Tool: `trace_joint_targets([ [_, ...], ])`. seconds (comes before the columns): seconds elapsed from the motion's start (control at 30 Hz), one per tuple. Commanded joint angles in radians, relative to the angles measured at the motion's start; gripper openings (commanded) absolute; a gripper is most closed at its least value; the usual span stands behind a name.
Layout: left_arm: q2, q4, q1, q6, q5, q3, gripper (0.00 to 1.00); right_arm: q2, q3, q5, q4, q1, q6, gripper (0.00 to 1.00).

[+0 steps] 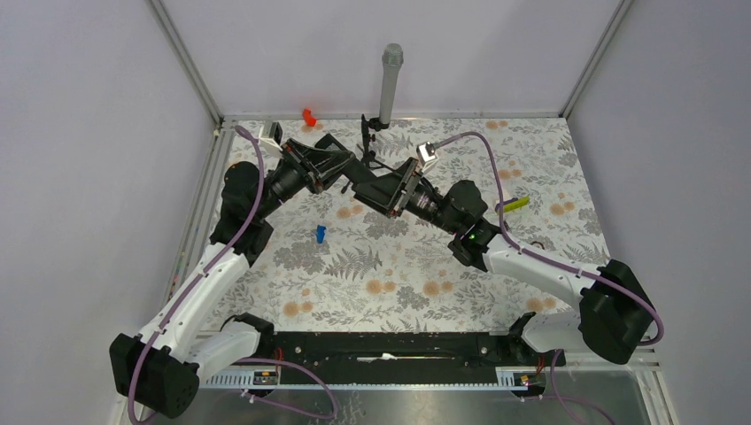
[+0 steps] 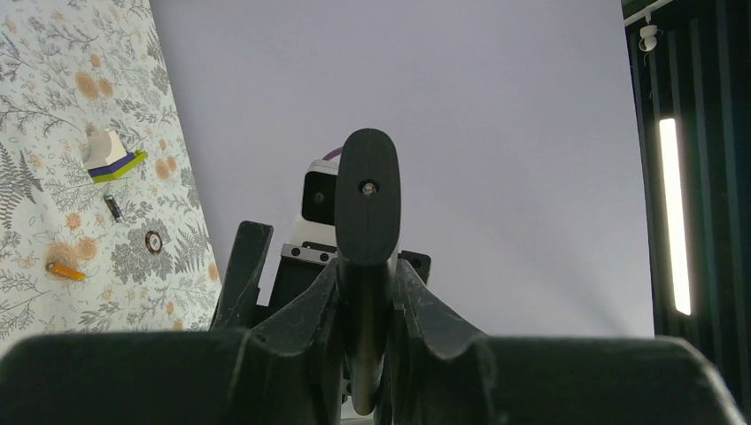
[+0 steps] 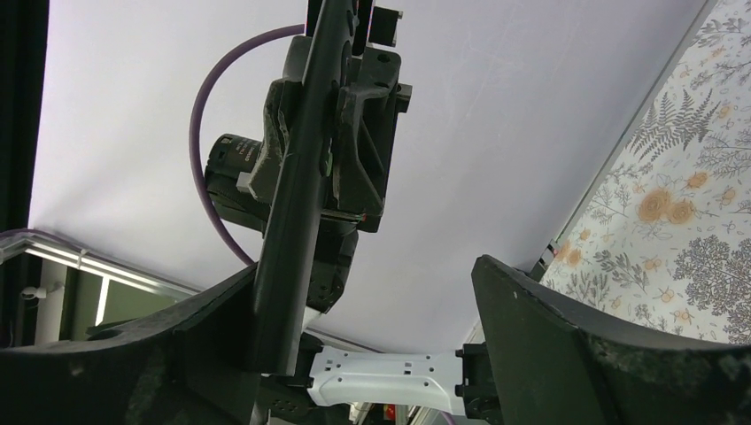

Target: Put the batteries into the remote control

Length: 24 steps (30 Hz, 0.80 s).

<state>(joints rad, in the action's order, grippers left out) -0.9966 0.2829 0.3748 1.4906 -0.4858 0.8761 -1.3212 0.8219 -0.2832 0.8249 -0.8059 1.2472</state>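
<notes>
The black remote control (image 2: 367, 204) is held in the air, end-on, between the fingers of my left gripper (image 2: 367, 276), which is shut on it. In the top view the left gripper (image 1: 345, 166) and the right gripper (image 1: 379, 190) meet over the back middle of the table. In the right wrist view the remote (image 3: 301, 177) runs down along one finger (image 3: 204, 319) of my right gripper (image 3: 365, 270), which is open with a wide gap. One orange battery (image 2: 66, 271) lies on the flowered table.
A blue piece (image 1: 320, 233) lies in front of the grippers. A yellow-green stick (image 1: 514, 203) lies to the right and also shows in the left wrist view (image 2: 115, 164). A grey post (image 1: 390, 84) stands at the back. A small red-orange thing (image 1: 308, 116) sits at the back edge.
</notes>
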Motion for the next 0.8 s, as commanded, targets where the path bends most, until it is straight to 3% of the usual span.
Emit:
trace_joint_targets([
  [0.0,0.012,0.113,0.009,0.042,-0.047,0.004,0.00,-0.003,0.022,-0.004,0.019,0.021,0.000,0.87],
  [0.23,0.014,0.124,0.009,0.048,-0.045,-0.017,0.00,-0.016,0.057,-0.017,-0.044,0.051,0.007,0.75],
  [0.5,0.030,0.166,0.009,0.080,-0.033,-0.019,0.00,-0.033,0.006,-0.039,-0.041,0.055,0.026,0.38],
  [0.63,0.023,0.164,0.006,0.068,-0.029,0.012,0.00,-0.018,-0.076,-0.056,0.029,0.056,0.024,0.29],
  [0.77,0.017,0.167,-0.001,0.062,-0.028,0.034,0.00,0.014,-0.143,-0.076,0.083,0.061,-0.005,0.27],
])
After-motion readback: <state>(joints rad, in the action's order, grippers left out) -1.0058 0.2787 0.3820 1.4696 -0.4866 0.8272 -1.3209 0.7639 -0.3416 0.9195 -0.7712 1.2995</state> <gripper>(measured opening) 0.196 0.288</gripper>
